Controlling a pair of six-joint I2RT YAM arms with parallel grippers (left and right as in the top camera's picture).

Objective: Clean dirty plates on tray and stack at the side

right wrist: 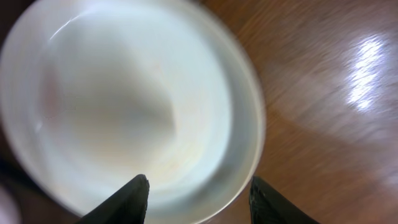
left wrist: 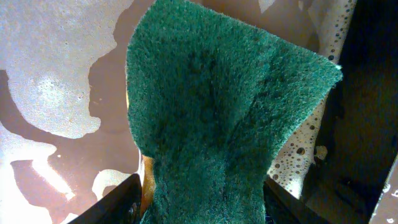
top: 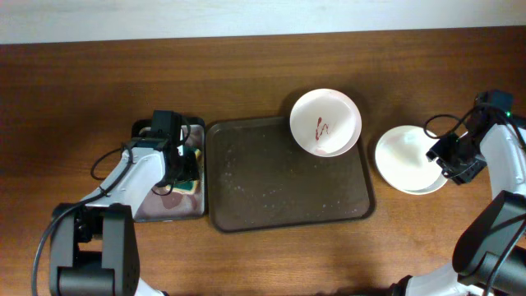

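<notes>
So far, the tray (top: pixel 246 193) holds one streaked plate (top: pixel 325 122) at its far right corner, yet to wipe; right of the tray, clean plates (top: pixel 408 159) sit stacked beneath our right hand (right wrist: pixel 198 196), open and empty; left of it, our left hand (left wrist: pixel 202 202) pinches the sponge (left wrist: pixel 217 112).

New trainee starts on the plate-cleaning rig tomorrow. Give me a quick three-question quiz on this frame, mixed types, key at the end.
1. True or false: the red-streaked plate already lies on the stack of plates beside the tray.
2. What is in the left gripper? A) a green scrub pad B) a plate C) nothing
3. Which gripper is at the stack, and are its jaws open or shut?
Key: 1 false, it sits at a corner of the tray. 2 A. 3 the right gripper, open.
</notes>
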